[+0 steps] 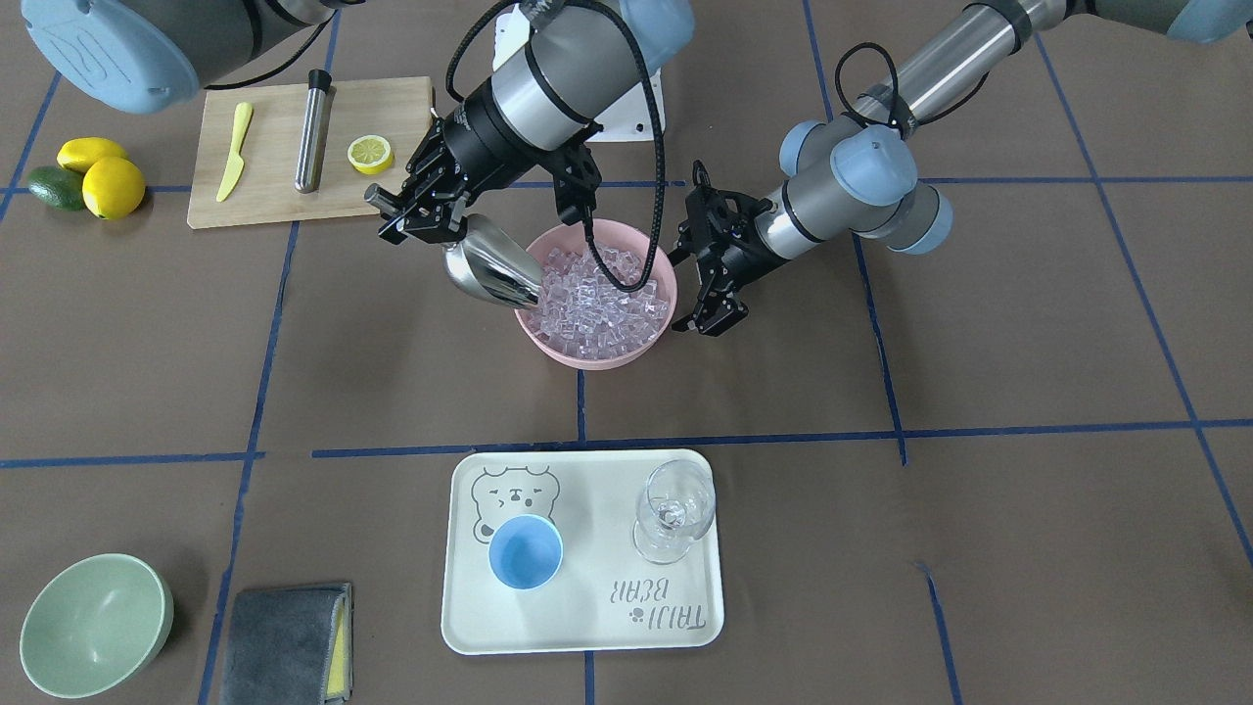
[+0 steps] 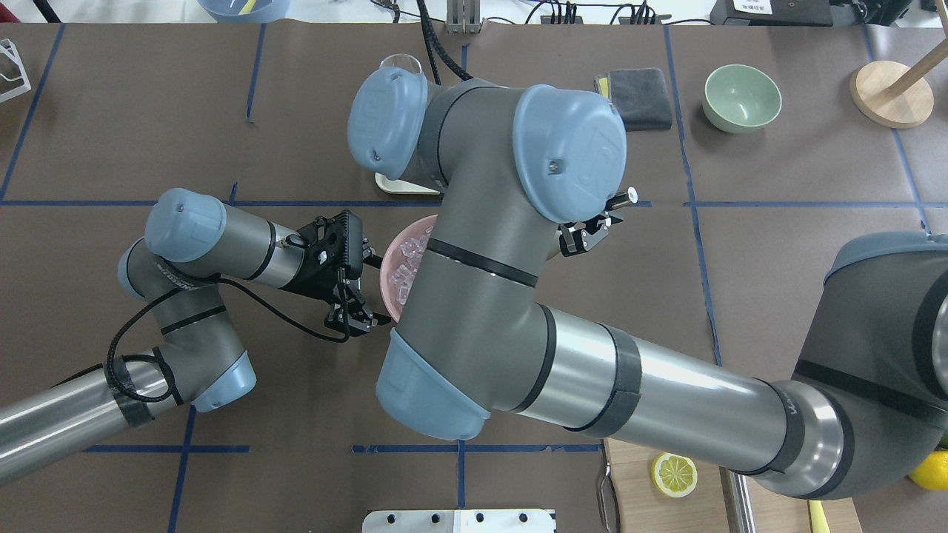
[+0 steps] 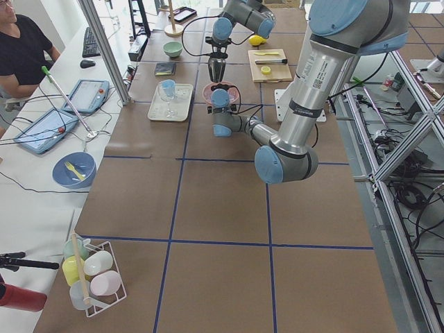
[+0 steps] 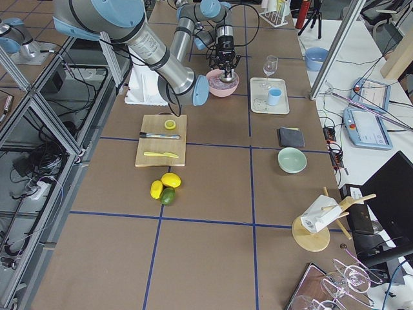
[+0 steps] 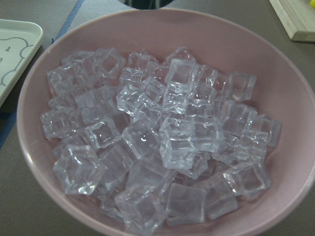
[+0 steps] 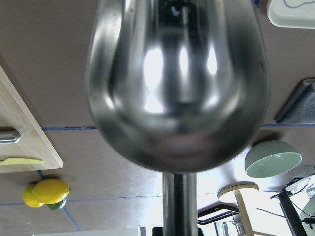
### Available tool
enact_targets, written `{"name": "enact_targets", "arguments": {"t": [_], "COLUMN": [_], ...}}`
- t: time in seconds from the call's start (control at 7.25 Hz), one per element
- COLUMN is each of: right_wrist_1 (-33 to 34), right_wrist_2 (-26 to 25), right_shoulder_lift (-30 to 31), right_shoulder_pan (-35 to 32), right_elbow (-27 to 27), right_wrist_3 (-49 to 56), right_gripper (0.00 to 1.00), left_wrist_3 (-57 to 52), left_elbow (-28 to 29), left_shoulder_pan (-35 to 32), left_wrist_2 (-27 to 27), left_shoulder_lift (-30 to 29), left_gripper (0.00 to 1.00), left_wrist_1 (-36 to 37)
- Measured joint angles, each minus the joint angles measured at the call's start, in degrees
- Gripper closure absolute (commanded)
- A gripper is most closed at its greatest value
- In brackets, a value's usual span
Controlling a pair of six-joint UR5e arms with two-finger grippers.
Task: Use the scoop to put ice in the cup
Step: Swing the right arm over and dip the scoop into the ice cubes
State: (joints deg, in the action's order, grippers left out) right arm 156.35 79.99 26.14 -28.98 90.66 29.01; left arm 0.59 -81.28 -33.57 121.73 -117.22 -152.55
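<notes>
- Brown taped table (image 1: 881, 548), front view: the right gripper (image 1: 416, 211) clamps the scoop (image 1: 489, 269) by its handle, mouth over the pink bowl (image 1: 587, 354) rim, at the ice (image 1: 597, 299). The left gripper (image 1: 713, 318) is spread, empty, beside the bowl. The cup (image 1: 526, 552) stands on the tray (image 1: 587, 627).
- Left wrist: ice heaped in the bowl.
- Right wrist: the scoop's steel inside fills the upper middle of the view.

The cream tray (image 1: 587, 534) at the lower middle of the front-facing view carries the words "TAIJI BEAR" near its lower right corner, upside down in this view. Small lettering on the left arm (image 2: 172, 280) cannot be read.
</notes>
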Motion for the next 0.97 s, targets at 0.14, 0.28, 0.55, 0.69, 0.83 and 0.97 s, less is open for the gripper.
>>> {"name": "enact_targets", "arguments": {"t": [0.14, 0.28, 0.55, 0.69, 0.83, 0.97], "right_wrist_1": [0.1, 0.1, -0.1, -0.3, -0.3, -0.6], "right_wrist_2": [-0.8, -1.2, -1.4, -1.4, -1.5, -1.6], "right_shoulder_lift": [-0.4, -0.5, -0.5, -0.4, -0.4, -0.5], "right_shoulder_pan": [0.5, 1.1, 2.3, 2.6, 2.7, 2.7], "right_elbow": [-1.1, -1.6, -2.2, -2.9, -3.7, -4.2], "right_wrist_3": [0.8, 1.0, 0.6, 0.3, 0.2, 0.1], "right_gripper": [1.00, 1.00, 1.00, 1.00, 1.00, 1.00], "left_wrist_3": [0.0, 0.0, 0.0, 0.0, 0.0, 0.0], "left_elbow": [0.0, 0.0, 0.0, 0.0, 0.0, 0.0], "left_shoulder_pan": [0.0, -0.1, -0.1, -0.1, 0.0, 0.0], "left_wrist_2": [0.0, 0.0, 0.0, 0.0, 0.0, 0.0], "left_shoulder_lift": [0.0, 0.0, 0.0, 0.0, 0.0, 0.0], "left_gripper": [0.00, 0.00, 0.00, 0.00, 0.00, 0.00], "left_wrist_1": [0.0, 0.0, 0.0, -0.1, -0.1, -0.1]}}
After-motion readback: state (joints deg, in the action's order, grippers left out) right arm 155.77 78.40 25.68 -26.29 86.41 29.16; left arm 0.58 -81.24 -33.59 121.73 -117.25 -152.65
